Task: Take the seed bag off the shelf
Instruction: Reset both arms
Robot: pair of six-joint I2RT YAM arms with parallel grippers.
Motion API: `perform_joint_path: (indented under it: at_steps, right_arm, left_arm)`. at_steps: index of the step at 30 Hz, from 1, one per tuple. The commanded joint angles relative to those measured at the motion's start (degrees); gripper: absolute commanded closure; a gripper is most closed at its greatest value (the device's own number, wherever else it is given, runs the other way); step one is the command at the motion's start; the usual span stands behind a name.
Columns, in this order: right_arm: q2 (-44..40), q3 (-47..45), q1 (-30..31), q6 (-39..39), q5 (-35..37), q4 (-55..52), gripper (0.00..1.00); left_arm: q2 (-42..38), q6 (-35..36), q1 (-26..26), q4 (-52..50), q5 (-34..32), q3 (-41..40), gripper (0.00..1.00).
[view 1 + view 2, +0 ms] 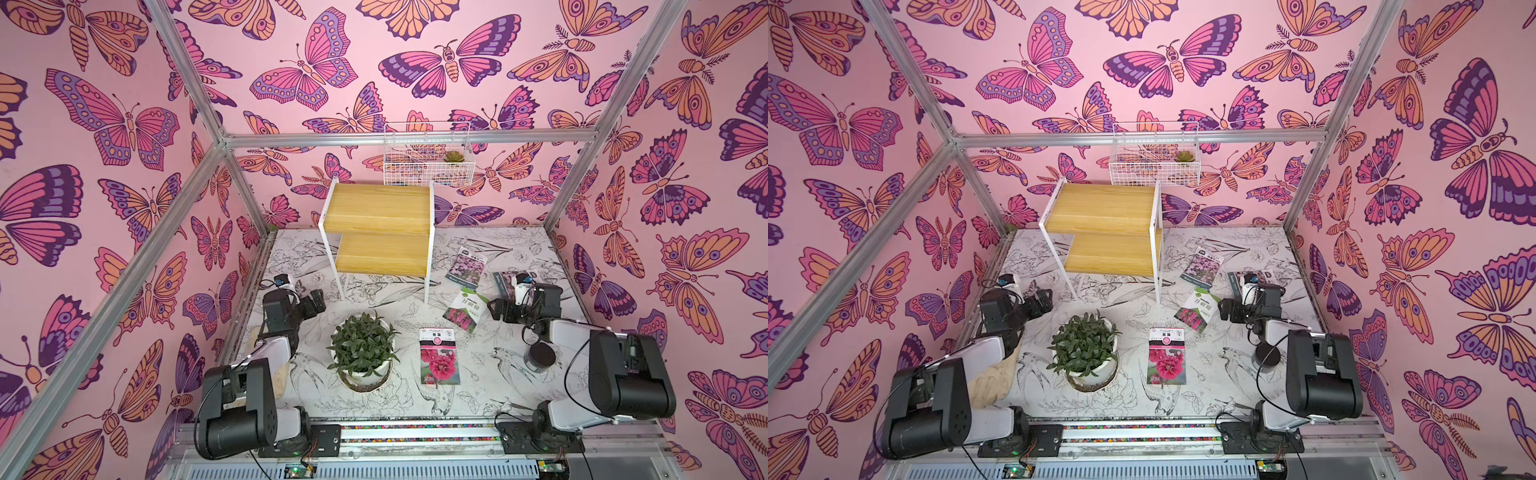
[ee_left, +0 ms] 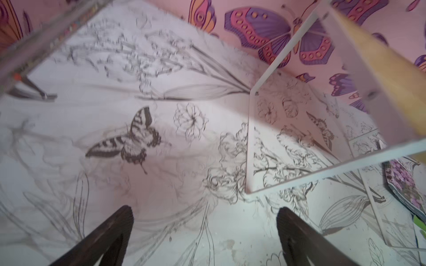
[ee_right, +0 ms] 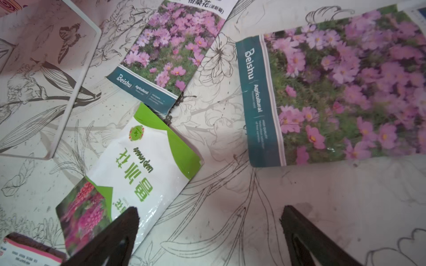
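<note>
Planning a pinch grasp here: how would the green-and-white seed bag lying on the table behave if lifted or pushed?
Probably floppy: the green-and-white seed bag is a thin, flat pouch, so it would likely sag from a pinch. Its glossy film may slip in a grip. Lying flat on the table, it should slide when pushed, not roll or tip.

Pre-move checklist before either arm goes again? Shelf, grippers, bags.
1. Shelf boards free of seed bags: ok.
2. Left gripper open, nothing between its jaws: ok.
3. Right gripper open, empty: ok.
4. Green-and-white seed bag flat on the table: ok.
5. Red-flower seed bag apart from the potted plant: ok.
6. Wire basket free of bags: ok.
</note>
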Motion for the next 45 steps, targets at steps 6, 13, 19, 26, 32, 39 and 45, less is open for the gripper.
perform_joint_path:
  at_steps: [6,13,19,26,32,39,45]
  right_arm:
    - [-8.1,-7.2,-0.2,-0.4,9.2,20.3,0.01]
    - [0.3,-7.7,2.6,-1.8,11.0,29.8,0.01]
    - [0.7,-8.8,3.0,-1.5,13.2,31.4,0.01]
    - [0.1,-9.5,4.3,-2.8,13.7,32.0,0.01]
    - [0.3,-9.2,4.3,-2.7,13.7,31.8,0.01]
    - [0.3,-9.2,4.3,-2.7,13.6,31.9,0.01]
    - [0.3,-9.3,4.3,-2.7,13.6,31.9,0.01]
  left_arm:
    - [-2.7,7.3,-0.2,11.5,-1.1,-3.1,0.00]
    - [2.7,13.3,-5.0,12.2,-4.9,-4.3,0.01]
    - [11.9,14.4,-6.8,25.8,-7.7,-6.3,0.00]
    - [11.1,15.0,-8.7,24.8,-12.2,-6.3,0.00]
    - [10.2,15.2,-8.7,22.3,-11.5,-5.9,0.00]
    - [10.5,15.2,-8.7,22.6,-11.4,-5.8,0.00]
    - [10.5,15.3,-8.7,22.7,-11.5,-5.8,0.00]
